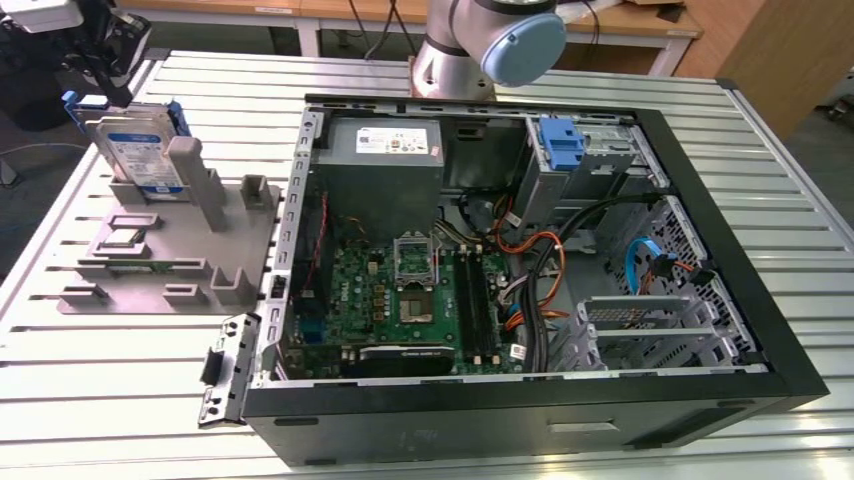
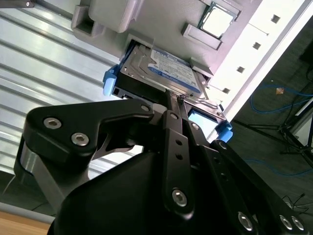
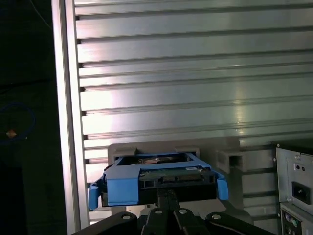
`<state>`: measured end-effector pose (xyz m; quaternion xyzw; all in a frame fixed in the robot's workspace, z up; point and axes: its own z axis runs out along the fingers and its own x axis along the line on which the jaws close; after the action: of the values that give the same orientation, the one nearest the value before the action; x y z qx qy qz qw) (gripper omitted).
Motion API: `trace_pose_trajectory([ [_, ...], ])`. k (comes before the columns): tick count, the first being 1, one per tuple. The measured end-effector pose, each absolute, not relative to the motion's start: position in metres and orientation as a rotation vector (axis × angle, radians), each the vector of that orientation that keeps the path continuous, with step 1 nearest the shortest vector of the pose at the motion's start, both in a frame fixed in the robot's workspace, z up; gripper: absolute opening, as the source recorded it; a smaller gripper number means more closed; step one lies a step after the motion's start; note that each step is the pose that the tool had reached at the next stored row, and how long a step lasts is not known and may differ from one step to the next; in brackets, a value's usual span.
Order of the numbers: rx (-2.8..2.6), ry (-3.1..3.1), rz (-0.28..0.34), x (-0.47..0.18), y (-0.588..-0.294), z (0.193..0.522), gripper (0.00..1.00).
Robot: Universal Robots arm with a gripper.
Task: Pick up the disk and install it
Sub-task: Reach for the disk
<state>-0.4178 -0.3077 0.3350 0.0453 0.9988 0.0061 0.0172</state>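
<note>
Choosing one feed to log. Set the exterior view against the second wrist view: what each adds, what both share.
Exterior view: open black computer case with green motherboard and grey power-supply box. Second wrist view: blue cable on the floor. Both: the silver hard drive in its blue carrier frame, in the grey holder, the black gripper at it.

Ribbed metal table (image 1: pixel 107 380). Carries an open computer case (image 1: pixel 534 420) on its side. Grey stand (image 1: pixel 147 255) just beside, at the exterior view's left.
</note>
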Motion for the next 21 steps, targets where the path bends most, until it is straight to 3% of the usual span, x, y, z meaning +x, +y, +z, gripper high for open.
trace_pose_trajectory([
  [21,0.141,3.104,0.019,-0.431,-0.307,0.331,0.1],
])
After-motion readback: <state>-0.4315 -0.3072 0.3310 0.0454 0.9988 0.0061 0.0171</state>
